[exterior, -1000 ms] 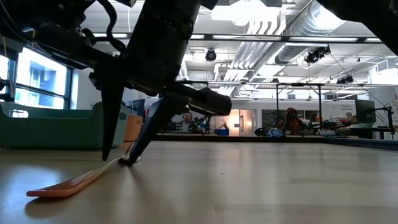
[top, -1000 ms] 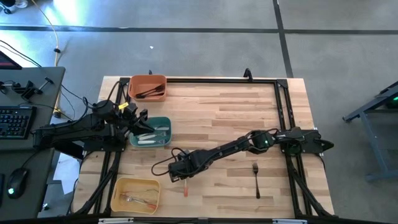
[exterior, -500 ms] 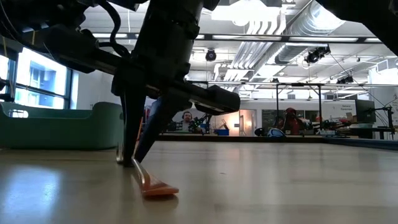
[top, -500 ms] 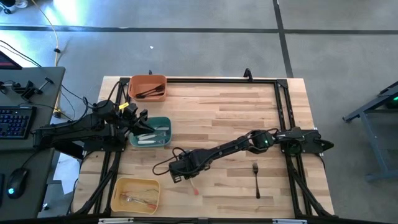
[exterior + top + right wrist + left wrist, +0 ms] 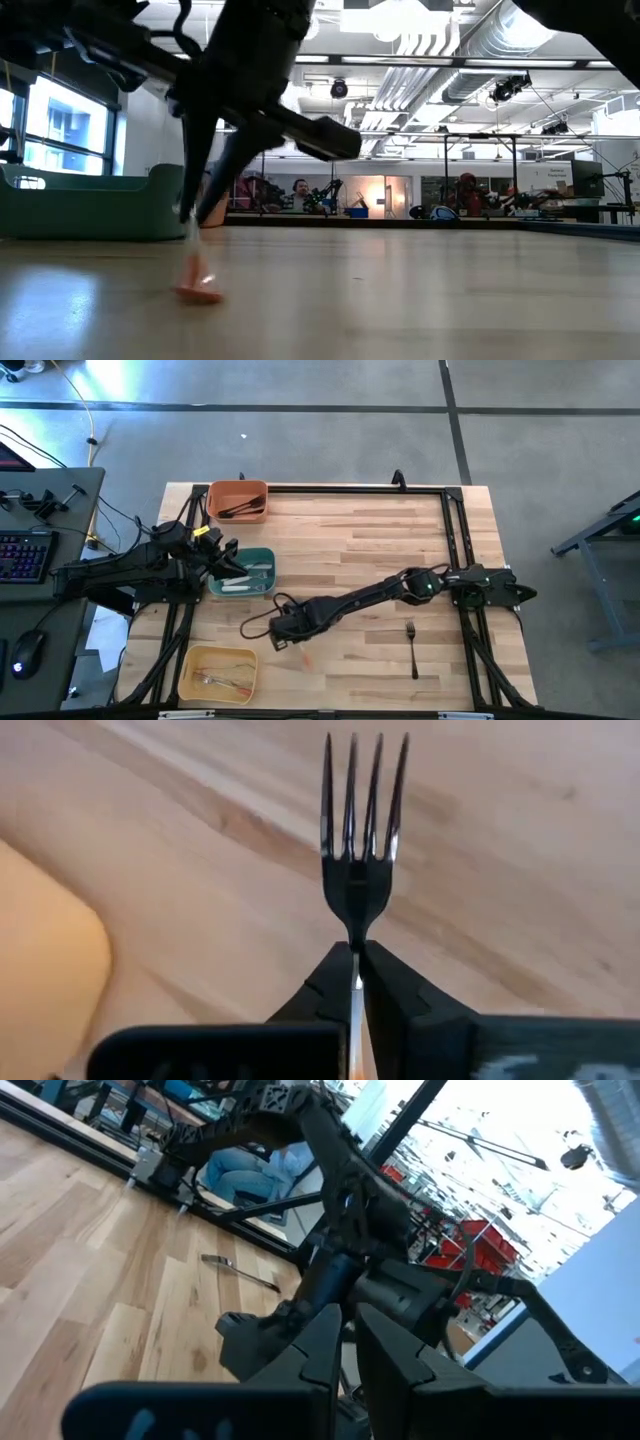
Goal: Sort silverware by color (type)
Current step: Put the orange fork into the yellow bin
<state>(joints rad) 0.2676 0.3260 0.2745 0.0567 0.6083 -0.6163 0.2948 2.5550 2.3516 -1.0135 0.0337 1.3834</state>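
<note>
1. The right gripper [image 5: 355, 982] is clenched on a silver-tined fork with an orange handle [image 5: 362, 830], held above the wooden table [image 5: 360, 540] beside the yellow rectangular bin [image 5: 218, 670].
2. A black fork [image 5: 411, 645] is seen lying well apart.
3. The left gripper [image 5: 345, 1345], fingers closed and empty, is held over the green bin [image 5: 243, 572].

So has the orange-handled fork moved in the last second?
Yes. The right claw has tipped the orange-handled fork from lying flat on the table to hanging handle-down, and raised it slightly.
</note>
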